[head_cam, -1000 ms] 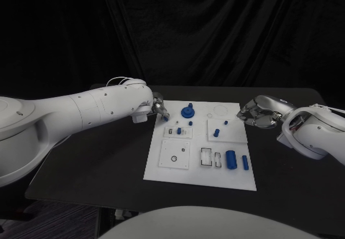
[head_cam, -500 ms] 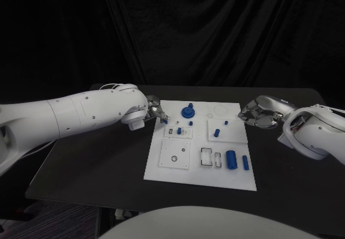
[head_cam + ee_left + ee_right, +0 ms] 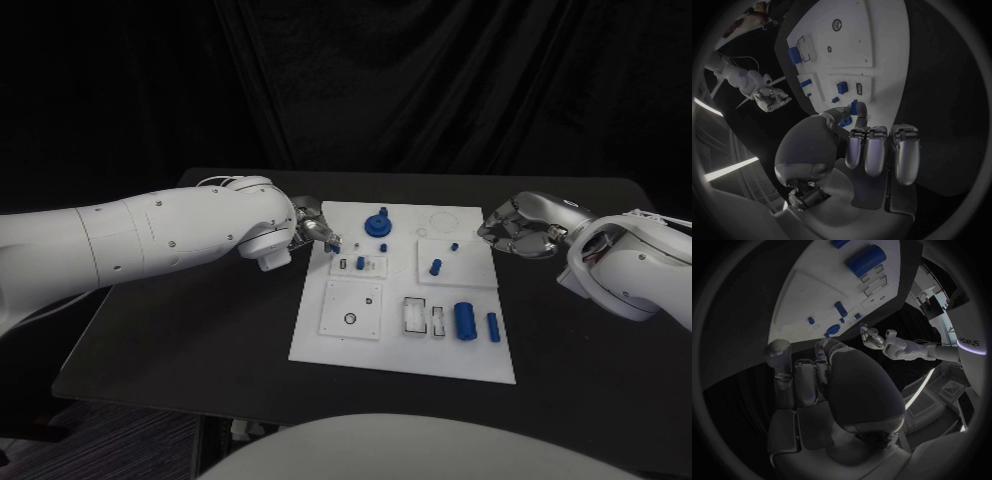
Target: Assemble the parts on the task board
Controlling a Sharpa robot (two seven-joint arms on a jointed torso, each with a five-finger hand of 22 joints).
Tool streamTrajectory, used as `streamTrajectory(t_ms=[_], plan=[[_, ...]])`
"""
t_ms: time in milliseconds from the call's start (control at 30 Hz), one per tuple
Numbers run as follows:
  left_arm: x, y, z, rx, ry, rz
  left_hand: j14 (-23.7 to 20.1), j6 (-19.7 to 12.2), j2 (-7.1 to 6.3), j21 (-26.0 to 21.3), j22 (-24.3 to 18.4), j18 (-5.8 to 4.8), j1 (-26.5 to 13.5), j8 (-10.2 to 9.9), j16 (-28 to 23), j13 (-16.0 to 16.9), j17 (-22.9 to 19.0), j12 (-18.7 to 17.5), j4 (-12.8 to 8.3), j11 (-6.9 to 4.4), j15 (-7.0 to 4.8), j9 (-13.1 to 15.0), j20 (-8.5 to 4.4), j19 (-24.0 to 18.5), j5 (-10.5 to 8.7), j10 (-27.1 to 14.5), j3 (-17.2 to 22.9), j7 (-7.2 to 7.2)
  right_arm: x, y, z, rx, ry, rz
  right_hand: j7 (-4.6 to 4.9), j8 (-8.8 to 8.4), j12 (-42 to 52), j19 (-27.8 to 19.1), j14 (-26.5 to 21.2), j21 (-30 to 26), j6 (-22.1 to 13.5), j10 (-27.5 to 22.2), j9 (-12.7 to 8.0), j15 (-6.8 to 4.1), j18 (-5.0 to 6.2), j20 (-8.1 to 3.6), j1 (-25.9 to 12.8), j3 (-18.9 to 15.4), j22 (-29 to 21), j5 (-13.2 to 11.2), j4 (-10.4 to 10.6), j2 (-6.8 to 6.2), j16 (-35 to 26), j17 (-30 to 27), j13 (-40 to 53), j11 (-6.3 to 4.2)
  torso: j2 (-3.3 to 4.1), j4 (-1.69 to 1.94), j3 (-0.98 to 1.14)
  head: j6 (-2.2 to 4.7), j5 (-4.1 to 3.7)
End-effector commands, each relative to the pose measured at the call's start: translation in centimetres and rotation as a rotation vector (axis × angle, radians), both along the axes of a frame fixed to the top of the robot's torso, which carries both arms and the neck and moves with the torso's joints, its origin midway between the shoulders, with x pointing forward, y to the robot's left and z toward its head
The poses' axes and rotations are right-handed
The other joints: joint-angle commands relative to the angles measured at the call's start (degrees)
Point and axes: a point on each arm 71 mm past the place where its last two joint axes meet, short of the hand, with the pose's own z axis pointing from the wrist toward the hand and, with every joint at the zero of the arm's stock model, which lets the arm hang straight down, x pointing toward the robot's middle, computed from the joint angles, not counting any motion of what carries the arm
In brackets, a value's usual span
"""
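The white task board point(image 3: 361, 350) lies in the middle of the black table. My left hand point(image 3: 313, 231) hovers at the board's far left edge and pinches a small blue part point(image 3: 332, 243) between thumb and a finger; the left wrist view shows that small blue part point(image 3: 853, 108) at the fingertips, just above the board point(image 3: 879, 30). A blue knob point(image 3: 379, 222) stands at the far end of the board, with small blue pegs point(image 3: 434, 266) near it. A large blue cylinder point(image 3: 463, 320) lies at the near right. My right hand point(image 3: 521, 226) hangs beside the board's right edge, fingers curled in on nothing.
Bare black table point(image 3: 188, 330) stretches on both sides of the board. A square block with a round hole point(image 3: 351, 318) and slotted recesses point(image 3: 415, 314) occupy the board's near half. The right wrist view shows the board point(image 3: 811, 280) and my left hand point(image 3: 873, 337) across it.
My left hand has drifted a little nearer along the board's left edge, carrying the small blue part, and has risen a little. The right hand has stayed put.
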Motion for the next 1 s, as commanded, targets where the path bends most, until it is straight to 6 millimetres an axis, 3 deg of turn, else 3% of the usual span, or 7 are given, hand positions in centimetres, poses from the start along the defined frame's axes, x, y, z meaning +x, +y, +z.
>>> streamTrajectory(t_ms=[33,1000], plan=[[0.1,-0.2,0.1,-0.011,-0.018,-0.006,5.96,-0.06,0.13,-0.2,15.09,-0.8,-0.43,0.36,0.15,15.0,15.09,-0.02,-2.48,-0.25,-0.33,0.06,-0.39,5.93,-0.25,5.95,2.96,-0.14,0.0,-0.2,-0.2,0.008,0.019,-0.02,0.02,0.04,-0.14,-0.39,-0.31,-0.42,0.15,-0.41,0.05,0.09,-0.42,-0.19,-0.05,0.43,5.66,0.21,0.04,0.13,-0.26,0.82,0.83,0.14,-0.04,0.03,-0.02,0.01,-0.09],[-0.5,-1.3,-1.8,-0.016,0.043,-0.085,5.96,-0.31,0.43,-0.2,15.09,-0.8,-1.03,0.3,0.15,15.0,15.09,-0.02,-2.18,-0.2,-0.28,0.06,-0.36,5.93,-0.54,5.95,3.2,-0.09,-0.1,-0.1,-0.3,0.014,0.026,-0.021,0.02,0.05,-0.17,-0.48,-0.37,-0.55,0.17,-0.47,0.07,0.11,-0.4,-0.18,-0.03,0.52,5.63,0.23,-0.02,0.15,-0.31,0.77,0.8,0.15,0.01,-0.02,-0.02,0.01,-0.14]])
